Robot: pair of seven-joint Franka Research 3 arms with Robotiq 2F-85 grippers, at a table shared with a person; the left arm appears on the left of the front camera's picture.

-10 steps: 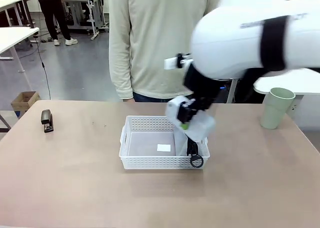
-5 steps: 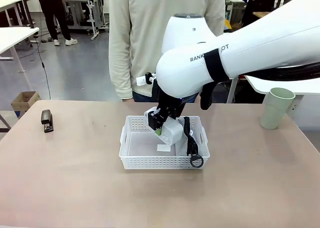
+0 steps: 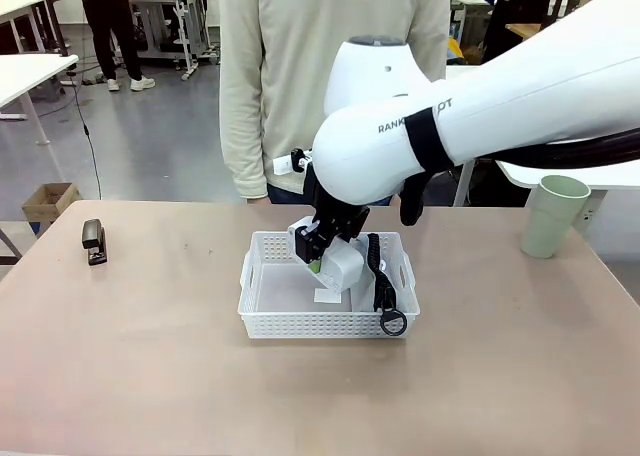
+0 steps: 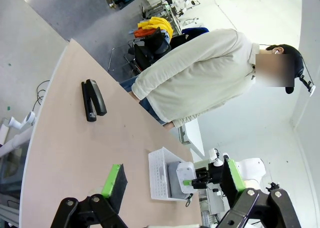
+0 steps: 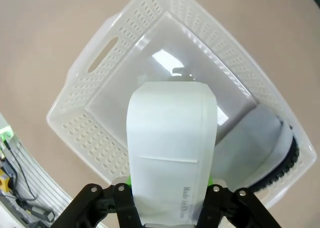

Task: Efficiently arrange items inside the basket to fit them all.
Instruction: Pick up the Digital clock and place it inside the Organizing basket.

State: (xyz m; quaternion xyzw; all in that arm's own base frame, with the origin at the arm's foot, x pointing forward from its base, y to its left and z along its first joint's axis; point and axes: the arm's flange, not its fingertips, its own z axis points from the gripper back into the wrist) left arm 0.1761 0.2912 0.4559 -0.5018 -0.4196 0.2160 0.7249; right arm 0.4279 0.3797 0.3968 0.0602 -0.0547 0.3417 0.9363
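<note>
My right gripper is shut on the white rounded box, holding it tilted just inside the white perforated basket. In the right wrist view the box stands between the fingers of the right gripper, over the basket's floor. The grey pouch lies along one side of the basket, its black strap hanging over the front rim. The black stapler sits on the table at far left. The pale green cup stands at far right. My left gripper is open, above the table, with the stapler ahead of it.
A person in a cream sweater stands at the far edge, right behind the basket. My right arm spans the right half of the table above the cup. Bare tabletop lies left of and in front of the basket.
My right arm has swung left and down with the box, from over the basket's right end to its middle. The last half second shows the arm still moving.
</note>
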